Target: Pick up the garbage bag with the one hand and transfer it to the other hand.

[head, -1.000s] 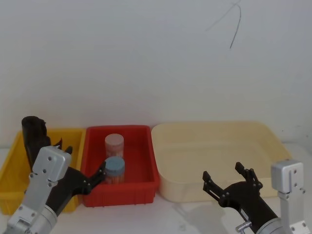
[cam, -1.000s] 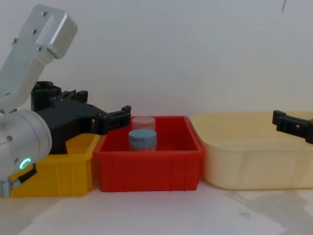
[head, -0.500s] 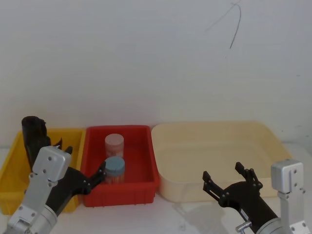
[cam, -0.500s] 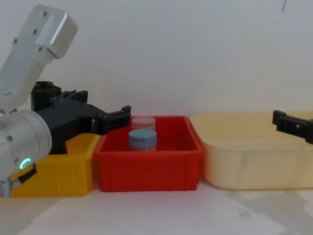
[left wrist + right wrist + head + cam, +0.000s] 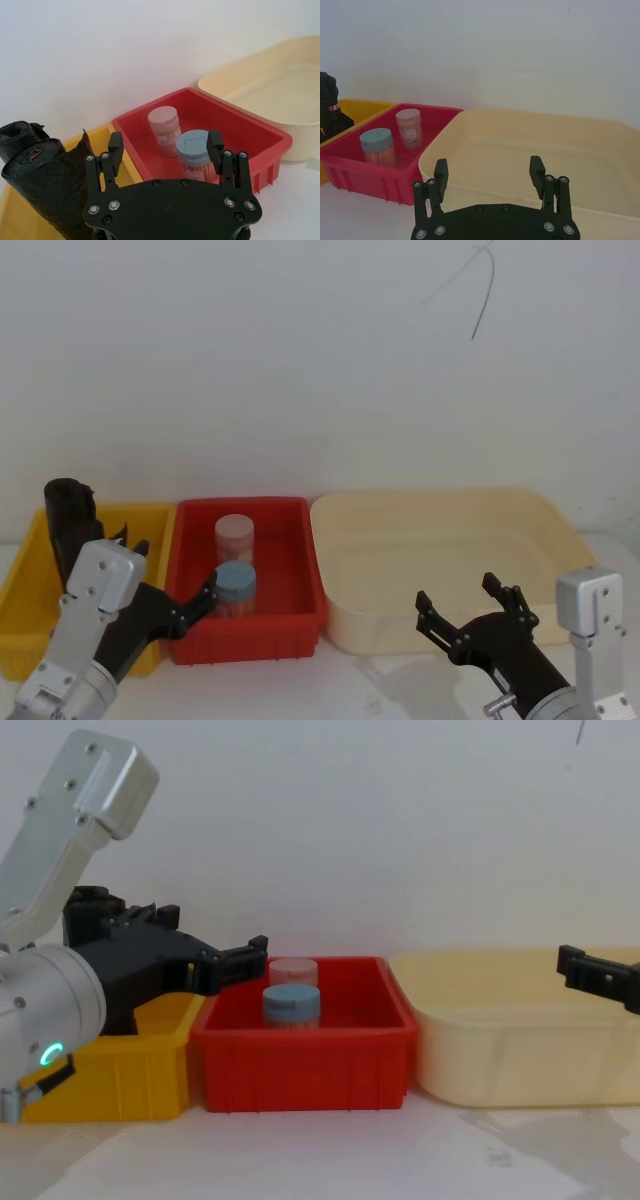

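Black and slim-fingered, the left gripper point(image 5: 165, 141) hovers low in front of the yellow bin point(image 5: 120, 1080) and the red bin point(image 5: 300, 1070), its fingers spread and empty. The right gripper point(image 5: 488, 166) hangs before the cream tub point(image 5: 500, 1060), likewise spread and gripping nothing.

The red bin is rigid plastic with sloped walls. It contains two upright cylindrical jars: a blue-lidded jar point(image 5: 194, 150) in front and a pink-lidded jar point(image 5: 164, 122) just behind it.

The cream tub is wide, shallow and round-cornered.

The yellow bin holds two matte black rolls of crinkled film, side by side and touching. The marked roll point(image 5: 50, 180) shows a small red mark at its top end. The garbage bag point(image 5: 17, 136), plain, stands behind it at the bin's outer side; whether it leans cannot be determined.
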